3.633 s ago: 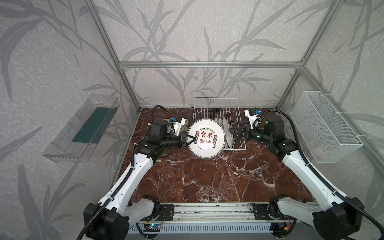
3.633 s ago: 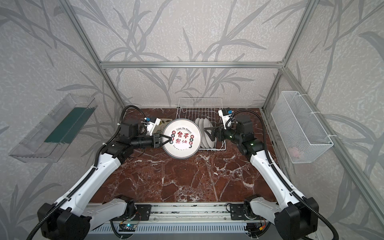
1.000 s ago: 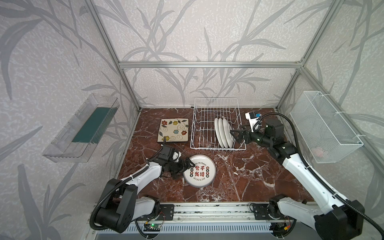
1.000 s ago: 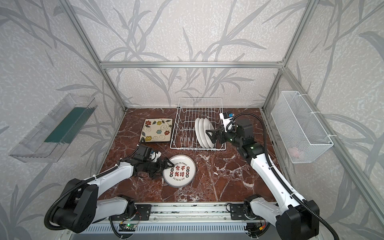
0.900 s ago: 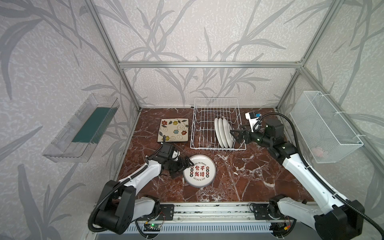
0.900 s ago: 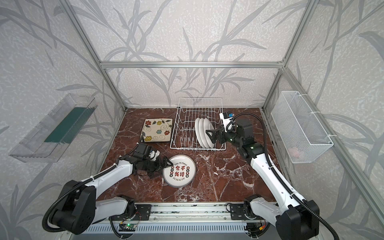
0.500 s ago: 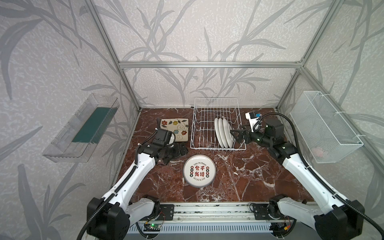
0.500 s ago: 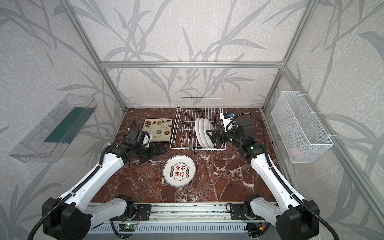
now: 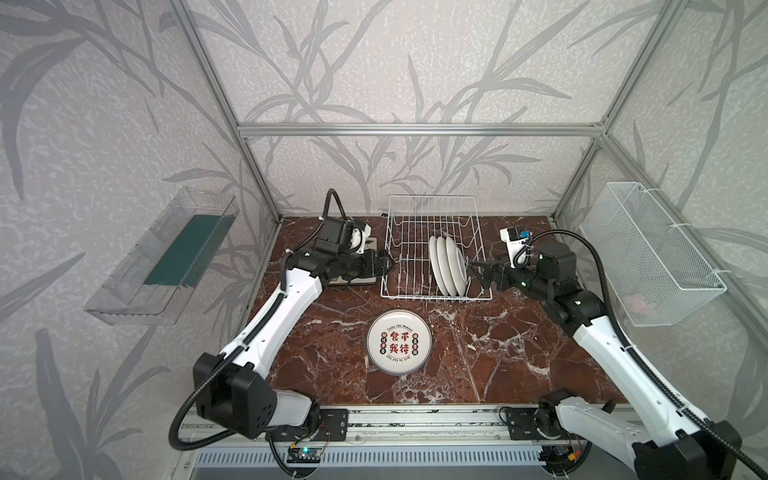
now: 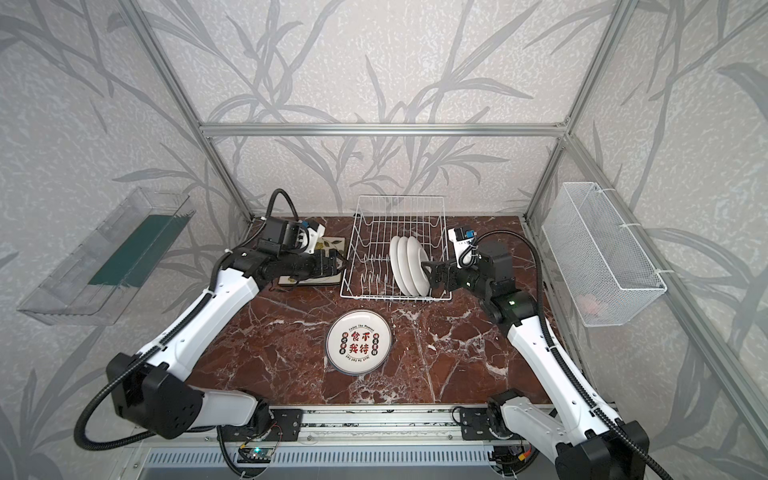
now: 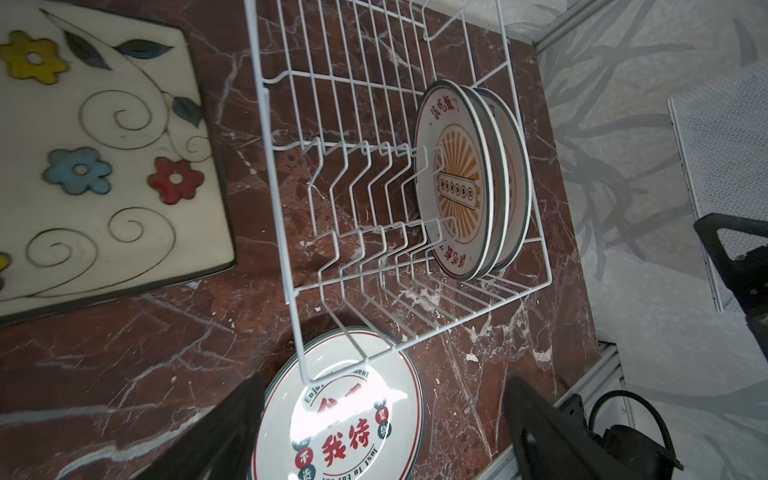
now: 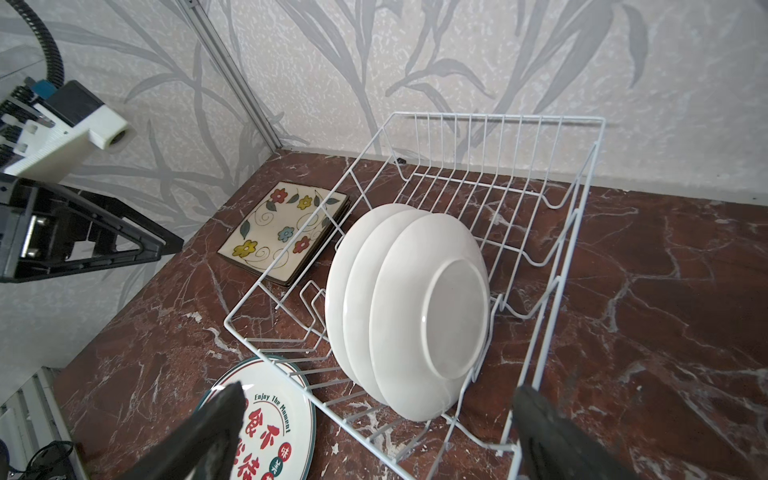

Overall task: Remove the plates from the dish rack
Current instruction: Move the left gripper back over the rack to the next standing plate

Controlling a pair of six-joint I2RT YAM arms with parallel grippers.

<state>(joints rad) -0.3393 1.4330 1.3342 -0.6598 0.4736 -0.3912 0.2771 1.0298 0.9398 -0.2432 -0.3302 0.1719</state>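
There's the left gripper [image 9: 385,264], jaws wide and empty, at the dish rack's [image 9: 432,208] left wall. The right gripper [image 9: 475,272], also spread and empty, hovers at the right wall beside 3 round plates [image 9: 446,266] standing inside. Already out: 1 round plate [image 9: 399,342] flat on the marble table [image 9: 498,353], and the square plates [image 12: 286,232] stacked left. 3 to go, I'd say. A second ago the left gripper was beside that flat plate; now it's swung far, back to the rack.

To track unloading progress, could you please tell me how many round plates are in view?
4 round plates. Three stand on edge together at the dish rack's right end; one lies face up on the table in front of it. None appears hidden.
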